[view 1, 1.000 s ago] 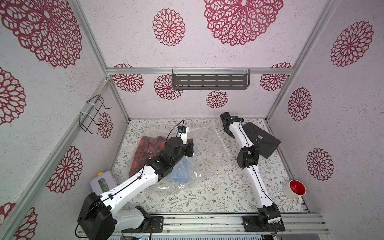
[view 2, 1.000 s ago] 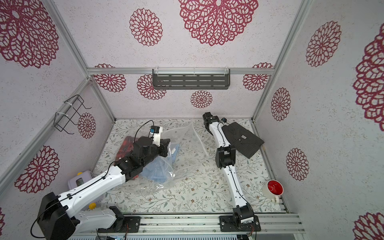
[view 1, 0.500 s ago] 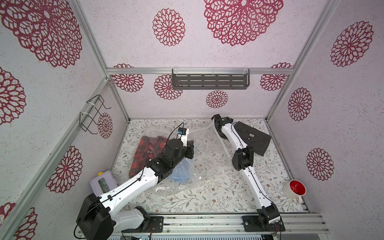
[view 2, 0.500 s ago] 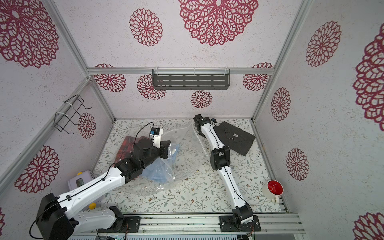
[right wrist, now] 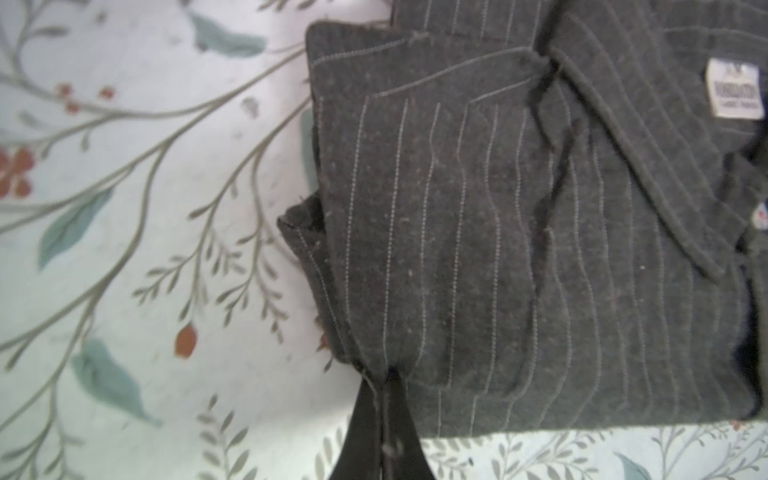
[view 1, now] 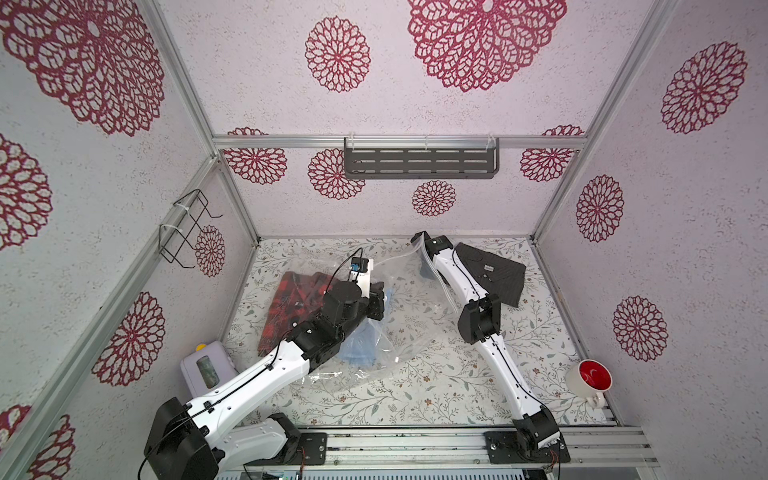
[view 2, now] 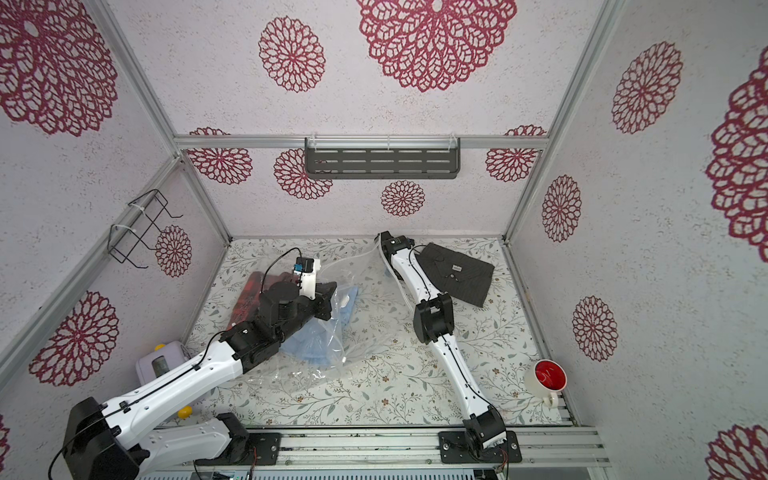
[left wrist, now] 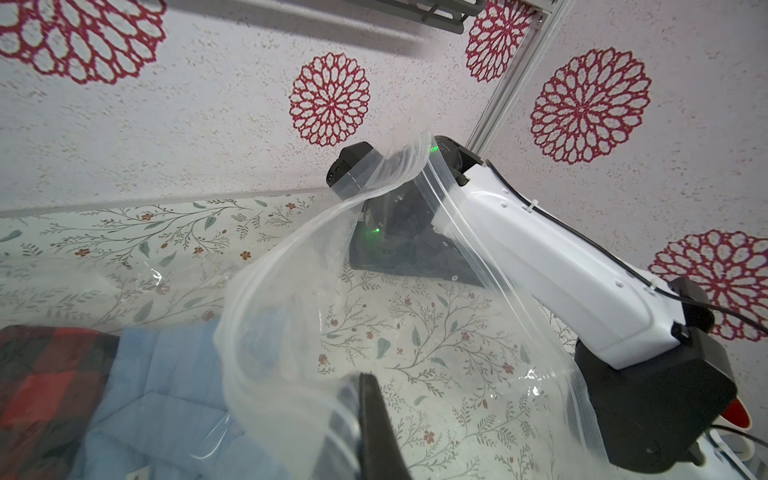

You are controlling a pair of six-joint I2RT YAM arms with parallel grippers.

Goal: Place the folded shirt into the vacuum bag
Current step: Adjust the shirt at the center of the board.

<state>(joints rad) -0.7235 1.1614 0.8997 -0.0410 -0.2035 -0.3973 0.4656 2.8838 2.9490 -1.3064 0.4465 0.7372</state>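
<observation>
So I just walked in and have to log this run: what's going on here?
The left tool is shut on the plastic of the vacuum bag, holding its mouth raised. The right tool is shut on a corner of the folded dark pinstriped shirt, which lies outside the bag. A light blue shirt is already inside.

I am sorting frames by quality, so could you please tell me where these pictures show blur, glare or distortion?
Right wrist view: soft throughout, the dark striped shirt slightly fuzzy, the tablecloth blurrier; left wrist view: white glints on the vacuum bag; both top views: sharp, evenly lit, frame posts splayed by the wide lens.
</observation>
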